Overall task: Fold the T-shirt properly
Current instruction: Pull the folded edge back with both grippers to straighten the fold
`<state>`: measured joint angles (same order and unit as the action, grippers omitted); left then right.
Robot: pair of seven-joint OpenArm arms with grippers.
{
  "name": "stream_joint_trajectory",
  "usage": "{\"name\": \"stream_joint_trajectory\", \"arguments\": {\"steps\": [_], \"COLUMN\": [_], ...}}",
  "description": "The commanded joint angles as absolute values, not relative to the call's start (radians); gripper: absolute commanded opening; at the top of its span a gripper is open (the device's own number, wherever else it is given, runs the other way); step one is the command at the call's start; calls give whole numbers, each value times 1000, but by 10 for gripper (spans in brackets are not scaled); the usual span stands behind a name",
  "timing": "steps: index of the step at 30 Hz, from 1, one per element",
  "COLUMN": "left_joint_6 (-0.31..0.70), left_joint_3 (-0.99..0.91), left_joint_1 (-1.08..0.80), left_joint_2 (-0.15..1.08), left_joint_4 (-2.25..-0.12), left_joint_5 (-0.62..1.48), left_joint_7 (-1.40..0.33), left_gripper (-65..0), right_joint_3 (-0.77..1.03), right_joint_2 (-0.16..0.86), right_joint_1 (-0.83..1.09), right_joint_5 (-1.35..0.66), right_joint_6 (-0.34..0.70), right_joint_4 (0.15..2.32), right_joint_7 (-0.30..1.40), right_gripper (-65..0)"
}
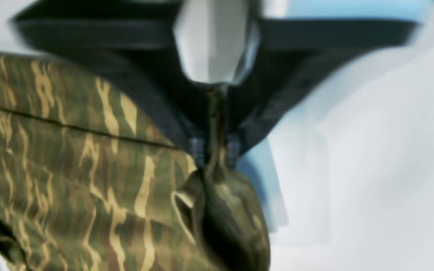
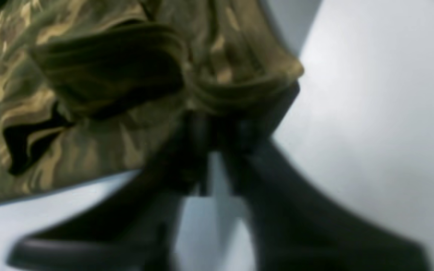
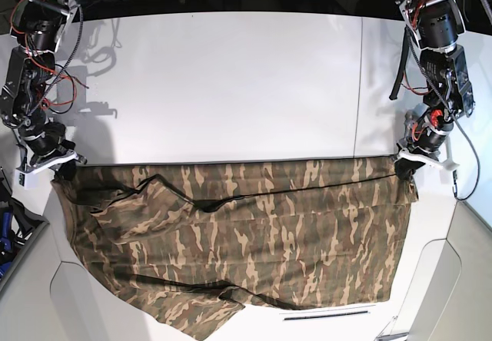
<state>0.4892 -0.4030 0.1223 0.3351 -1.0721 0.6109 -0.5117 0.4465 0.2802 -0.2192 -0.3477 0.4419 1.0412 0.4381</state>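
Centrally, in the left wrist view, the left gripper (image 1: 216,152) is clenched on a bunched corner of the T-shirt (image 1: 70,165), cloth pinched between the dark fingertips (image 1: 198,148). Correspondingly, the right gripper (image 2: 217,131) is clamped on its own gathered corner of the T-shirt (image 2: 89,75); this view is blurred, so the exact fold caught cannot be told.

Seen from the base view, the left gripper (image 3: 406,164) and right gripper (image 3: 60,168) hold opposite ends of one long edge, which runs taut and nearly straight between them. From that edge the T-shirt (image 3: 254,241) spreads across the near part of the white table (image 3: 231,80), its lower portion rumpled towards the front rim.

Holding both ends presumably keeps the edge level, so the cloth can be carried over itself without skewing.
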Motion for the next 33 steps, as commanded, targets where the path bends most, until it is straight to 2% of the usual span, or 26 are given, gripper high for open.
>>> {"name": "stream_joint_trajectory", "arguments": {"steps": [1, 5, 9, 16, 33], "left_joint_6": [487, 516, 563, 624, 625], "left_joint_3": [-403, -403, -403, -403, -418], "left_joint_1": [136, 150, 155, 120, -148], "left_joint_2": [347, 361, 397, 450, 463], "left_joint_4": [-1081, -1081, -1095, -1170, -1443], "left_joint_5": [609, 610, 662, 752, 751], "left_joint_7": [-520, -526, -564, -663, -663], "left_gripper": [-650, -650, -650, -650, -650], "right_joint_3": [450, 450, 453, 453, 506], "right_joint_2": [298, 299, 299, 299, 299], "right_joint_1": [-244, -258, -256, -160, 171], "right_joint_5": [-353, -315, -315, -367, -454], "right_joint_6": [448, 455, 515, 525, 529], "right_joint_4": [1055, 1060, 1093, 1265, 1572], "right_joint_7": [407, 427, 480, 558, 586], "right_gripper": [-650, -650, -650, -650, -650]}}
